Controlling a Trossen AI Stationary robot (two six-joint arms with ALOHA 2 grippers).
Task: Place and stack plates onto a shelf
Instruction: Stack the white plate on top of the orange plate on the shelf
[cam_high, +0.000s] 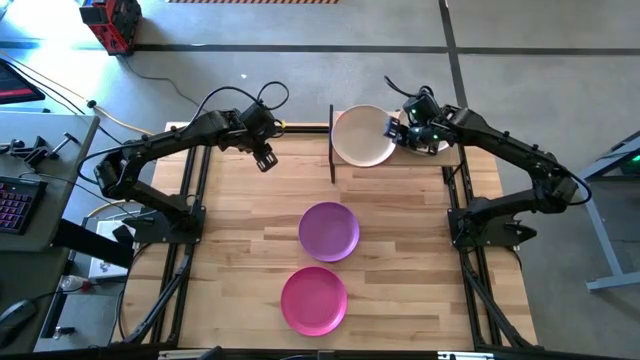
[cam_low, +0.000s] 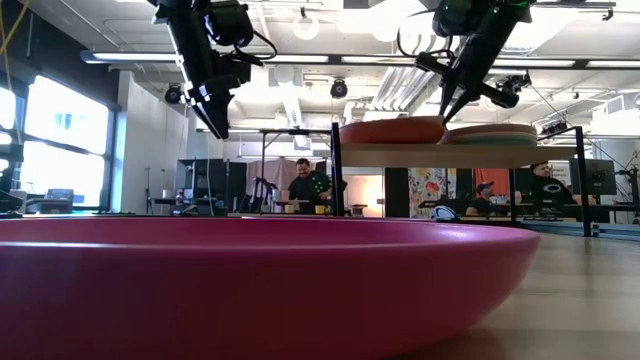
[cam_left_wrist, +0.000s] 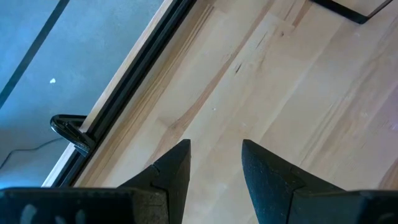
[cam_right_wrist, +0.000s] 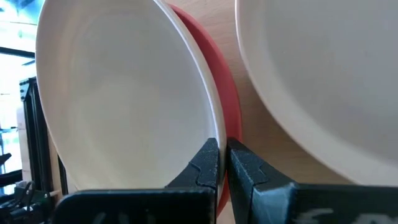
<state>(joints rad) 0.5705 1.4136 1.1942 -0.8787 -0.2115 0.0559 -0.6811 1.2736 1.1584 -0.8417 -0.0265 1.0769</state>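
The right gripper (cam_high: 393, 131), jaws pinched shut on the round cream matte plate's (cam_high: 362, 136) rim, is seating it on the raised light-wood shelf (cam_low: 430, 155) at the table's far side. Judged next: release cleanly, withdraw. The left gripper (cam_high: 265, 158) hovers far-left, jaws apart, empty.

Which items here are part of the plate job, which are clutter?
Job: cream plate atop a stack on the shelf, purple plate, magenta plate, right tool shut at the cream plate's rim, left tool open.
Clutter: red case, keyboard.

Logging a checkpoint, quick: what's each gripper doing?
Left gripper: open, empty.
Right gripper: shut on the cream plate atop the shelf stack.
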